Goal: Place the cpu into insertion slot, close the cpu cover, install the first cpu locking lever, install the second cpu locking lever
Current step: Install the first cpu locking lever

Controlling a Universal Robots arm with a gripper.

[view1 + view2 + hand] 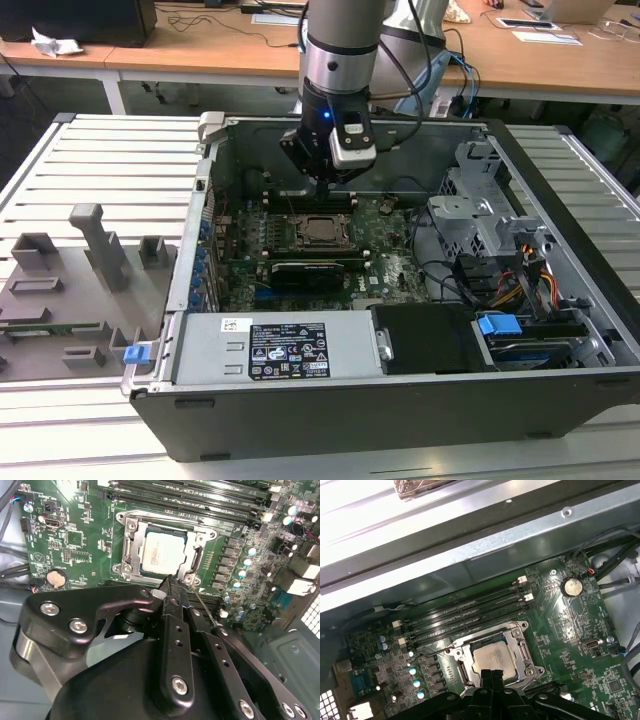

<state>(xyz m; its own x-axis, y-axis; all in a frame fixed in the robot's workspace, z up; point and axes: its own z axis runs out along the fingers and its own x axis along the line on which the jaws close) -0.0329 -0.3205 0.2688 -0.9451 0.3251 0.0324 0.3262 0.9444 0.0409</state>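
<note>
We see the pincer (170,582) hanging low inside the open computer case (300,400), which sits on the table (100,160). Its two fingers are pressed close together, and we see nothing held between them.

The cpu (164,554) lies flat in the insertion slot (125,569), just past the pincer's tips. In the exterior view it is right below the pincer. Its pale metal face looks up at us. So we think the first step is done.

The cpu cover (131,547) looks like it is down too. Its silver frame lies around the chip, and the chip shows through the big window in the middle. We think the second step is done as well.

The levers are a different story. One thin lever (205,609) is not tucked in. In the second wrist view it sticks out from the corner of the slot nearest the pincer and runs along close beside the fingers. In the first wrist view we see a thin rod like it reaching out from the slot to one side of the pincer. We cannot tell if the pincer is touching it. We think this lever is not locked yet.

We cannot tell about the other lever; the far side of the slot, next to the long black memory slots (465,612), does not show it well enough.

So about half of the job looks done, and the locking part is left.
</note>
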